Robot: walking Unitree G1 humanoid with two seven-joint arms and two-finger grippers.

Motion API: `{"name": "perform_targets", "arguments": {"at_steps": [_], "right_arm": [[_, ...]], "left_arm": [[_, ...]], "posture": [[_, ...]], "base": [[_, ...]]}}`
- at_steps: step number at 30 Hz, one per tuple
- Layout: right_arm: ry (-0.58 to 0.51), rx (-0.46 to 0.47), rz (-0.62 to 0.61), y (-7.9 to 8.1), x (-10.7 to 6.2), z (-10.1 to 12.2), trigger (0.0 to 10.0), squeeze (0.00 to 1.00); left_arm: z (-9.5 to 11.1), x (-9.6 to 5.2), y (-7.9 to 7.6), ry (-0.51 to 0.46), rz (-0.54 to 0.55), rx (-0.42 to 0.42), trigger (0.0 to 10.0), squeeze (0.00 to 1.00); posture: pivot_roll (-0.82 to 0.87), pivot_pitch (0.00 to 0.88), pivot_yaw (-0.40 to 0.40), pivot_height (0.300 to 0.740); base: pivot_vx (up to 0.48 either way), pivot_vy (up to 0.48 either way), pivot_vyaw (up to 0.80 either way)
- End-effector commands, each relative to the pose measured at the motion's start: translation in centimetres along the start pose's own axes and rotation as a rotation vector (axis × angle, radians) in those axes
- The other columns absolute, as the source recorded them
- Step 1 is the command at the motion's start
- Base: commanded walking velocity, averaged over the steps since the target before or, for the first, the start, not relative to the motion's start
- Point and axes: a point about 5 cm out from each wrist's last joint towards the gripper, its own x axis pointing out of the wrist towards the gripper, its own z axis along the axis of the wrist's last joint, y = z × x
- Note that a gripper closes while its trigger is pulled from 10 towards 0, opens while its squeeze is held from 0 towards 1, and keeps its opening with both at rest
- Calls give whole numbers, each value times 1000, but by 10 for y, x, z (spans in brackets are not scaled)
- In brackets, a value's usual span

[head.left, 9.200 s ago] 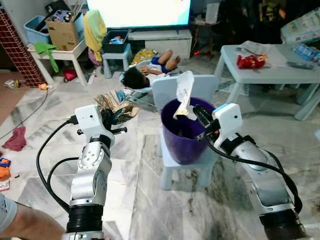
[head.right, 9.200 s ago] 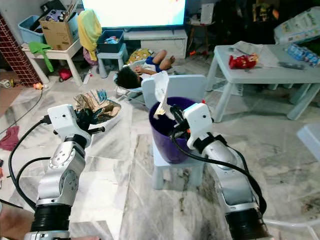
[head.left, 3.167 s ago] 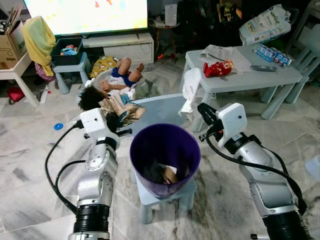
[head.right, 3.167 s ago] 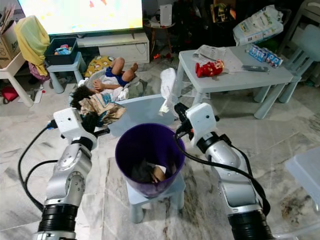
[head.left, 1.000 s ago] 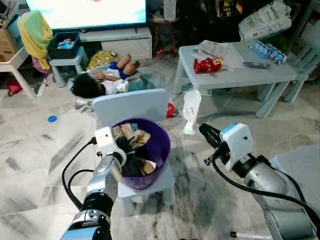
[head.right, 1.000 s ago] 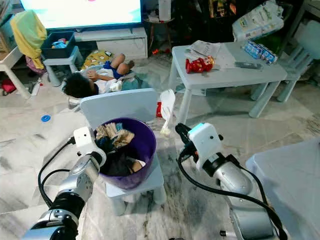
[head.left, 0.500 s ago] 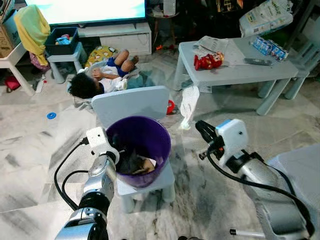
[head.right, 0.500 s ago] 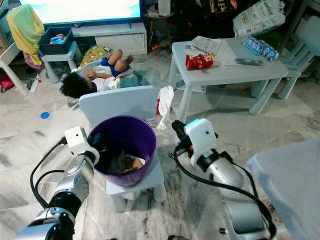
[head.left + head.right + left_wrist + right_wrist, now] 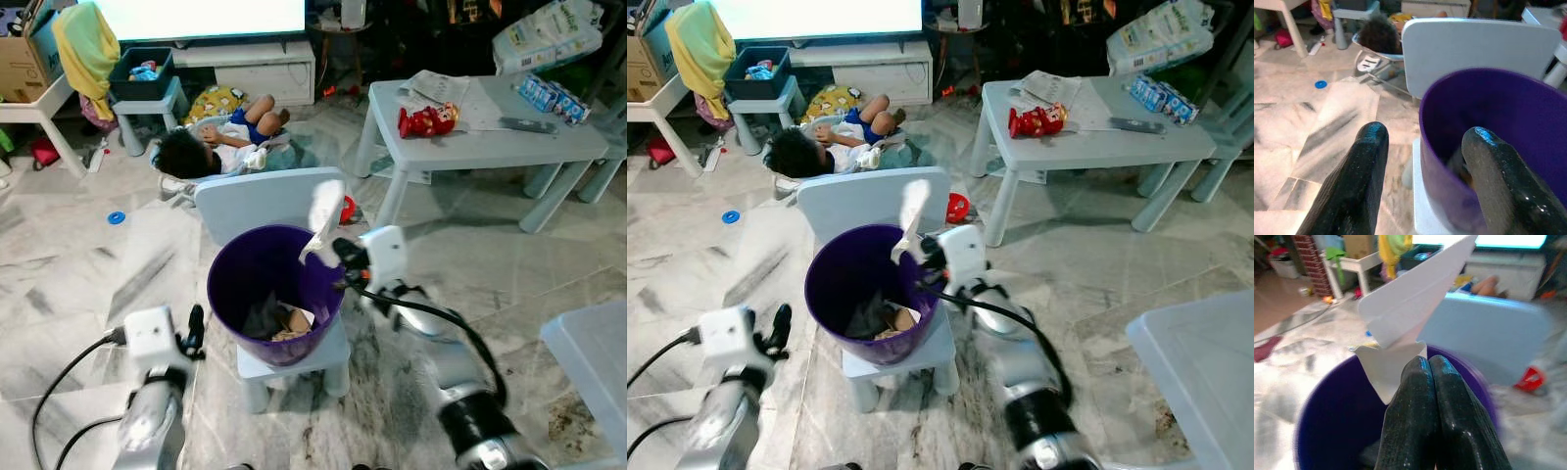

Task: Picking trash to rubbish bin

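A purple bin stands on a small pale blue chair, with crumpled trash at its bottom. My right gripper is shut on a white folded paper and holds it over the bin's right rim. In the right wrist view the paper sticks up from the pressed fingertips, with the bin's opening below. My left gripper is open and empty, low on the floor side, left of the bin. The left wrist view shows its fingers spread beside the bin wall.
A child lies in a bouncer on the floor just behind the chair. A grey table with a red toy stands at the right. Another pale tabletop juts in at the lower right. Marble floor lies on the left.
My left gripper let its crumpled trash fall into the bin and drew back to the left, now open. The right gripper carried the paper leftward to above the bin's rim.
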Motion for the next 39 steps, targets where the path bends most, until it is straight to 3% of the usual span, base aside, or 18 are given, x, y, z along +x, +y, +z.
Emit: {"name": "perform_targets", "arguments": {"at_steps": [1, 3, 4, 5, 6, 14, 21, 24, 26, 28, 29, 31, 32, 35, 39], "right_arm": [[26, 35, 7, 6, 3, -10, 10000, 0], [41, 47, 25, 13, 5, -15, 10000, 0], [46, 57, 47, 21, 8, -19, 10000, 459], [46, 59, 51, 23, 9, -20, 10000, 459], [46, 58, 62, 27, 10, -21, 10000, 1000], [18, 88, 67, 34, 16, -21, 10000, 1000], [-17, 80, 26, 20, 18, -12, 10000, 1000], [-110, 36, 0, -2, 14, 7, 10000, 1000], [-179, 5, -31, -21, 5, 21, 10000, 1000], [-188, -2, -36, -23, 4, 23, 10000, 1000], [-233, -16, -69, -39, -8, 33, 10000, 1000], [-271, -35, -111, -53, -22, 43, 10000, 1000], [-271, -35, -111, -53, -22, 43, 10000, 1000], [-310, -67, -176, -67, -43, 56, 10000, 1000], [-336, -84, -239, -75, -63, 68, 10000, 1000]], "left_arm": [[6, -5, 0, 4, -19, 24, 10000, 0], [6, -8, 3, 17, -10, 28, 10000, 0], [8, -11, 3, 24, -9, 31, 10000, 0], [8, -11, 3, 27, -9, 32, 10000, 0], [9, -12, 2, 30, -14, 33, 10000, 0], [13, -16, -5, 61, -55, 19, 10000, 0], [17, -10, -8, 72, -76, 11, 10000, 0], [25, 1, -16, 37, -92, 2, 10000, 0], [35, 11, -25, -4, -125, 10, 10000, 0], [36, 12, -26, -9, -130, 12, 10000, 0], [47, 22, -33, -47, -146, 11, 10000, 0], [58, 32, -39, -84, -159, 6, 10000, 0], [58, 32, -39, -84, -159, 6, 10000, 0], [72, 44, -47, -129, -179, -10, 10000, 0], [83, 54, -54, -169, -193, -12, 10000, 0]], "posture": [[188, 117, -25, 740], [194, 119, -22, 740], [200, 122, -21, 740], [200, 122, -21, 740], [205, 123, -18, 740], [206, 123, -11, 740], [185, 122, -8, 740], [144, 102, 3, 740], [122, 95, 7, 740], [122, 95, 7, 740], [91, 90, 16, 740], [52, 84, 25, 740], [52, 84, 25, 740], [11, 78, 35, 740], [-26, 69, 44, 740]], "base": [[0, 0, 0], [0, 0, 0], [0, 0, 0], [0, 0, 0], [0, 0, 0], [0, 0, 0], [0, 0, 0], [0, 0, 0], [0, 0, 0], [0, 0, 0], [0, 0, 0], [0, 0, 0], [0, 0, 0], [0, 0, 0], [0, 0, 0]]}}
